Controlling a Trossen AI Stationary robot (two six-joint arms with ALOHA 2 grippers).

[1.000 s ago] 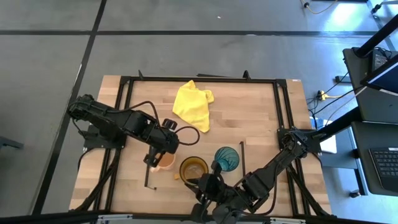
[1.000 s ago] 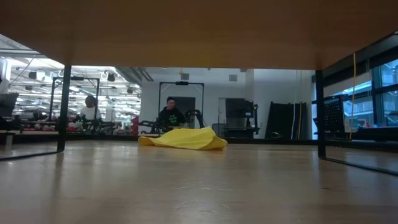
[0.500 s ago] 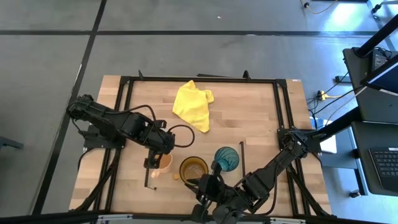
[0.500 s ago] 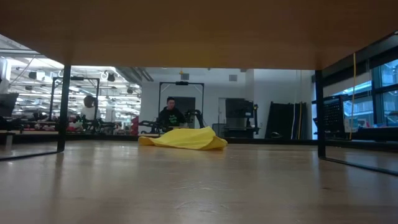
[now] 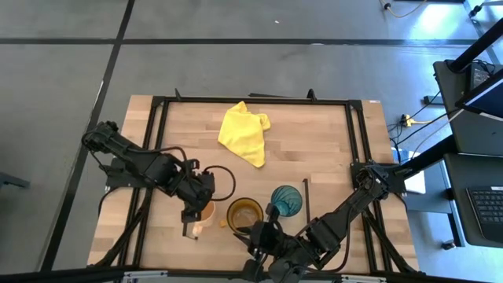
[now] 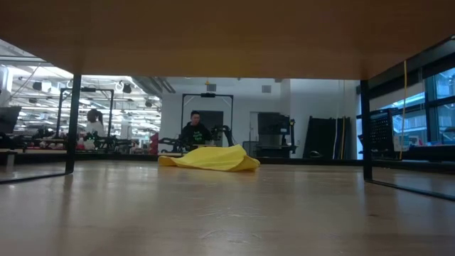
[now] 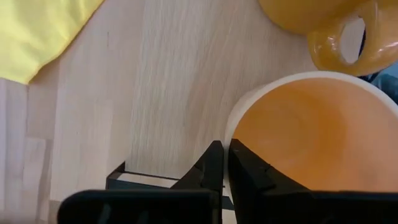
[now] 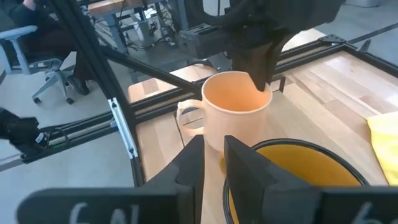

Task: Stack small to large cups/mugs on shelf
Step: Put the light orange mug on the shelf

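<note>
High view: small pale-orange ceramic mug with handle (image 5: 207,212) on the low light-wood shelf board with thin black uprights (image 5: 255,195), near the shelf's left end. Left gripper (image 5: 198,206) down on that mug's rim, fingers pinched together on the wall, one inside and one outside. Left wrist view confirms: dark fingertips (image 7: 219,163) clamped nearly closed across the thin pale rim (image 7: 231,118), orange interior of the mug just beside them. Just right of it on the shelf, wider amber-brown translucent mug with handle (image 5: 244,212), handle turned toward the pale-orange mug, close but cannot tell whether touching. Tall teal ribbed tumbler (image 5: 286,199) next along toward the shelf's right end, upright, beside the amber mug. All three in a row along the shelf. Right gripper (image 5: 250,233) at the near edge of the worktop, above the amber mug's rim; right wrist view shows its two dark fingers (image 8: 191,163) standing slightly apart, holding nothing. Same view shows the left gripper coming down onto the far side of the pale-orange mug. Crumpled yellow cloth (image 5: 243,132) lying well apart near the far edge of the wooden worktop with black frame (image 5: 330,141). Low view: only cloth (image 6: 210,158) on the worktop, and people (image 6: 194,128) in the room behind.
</note>
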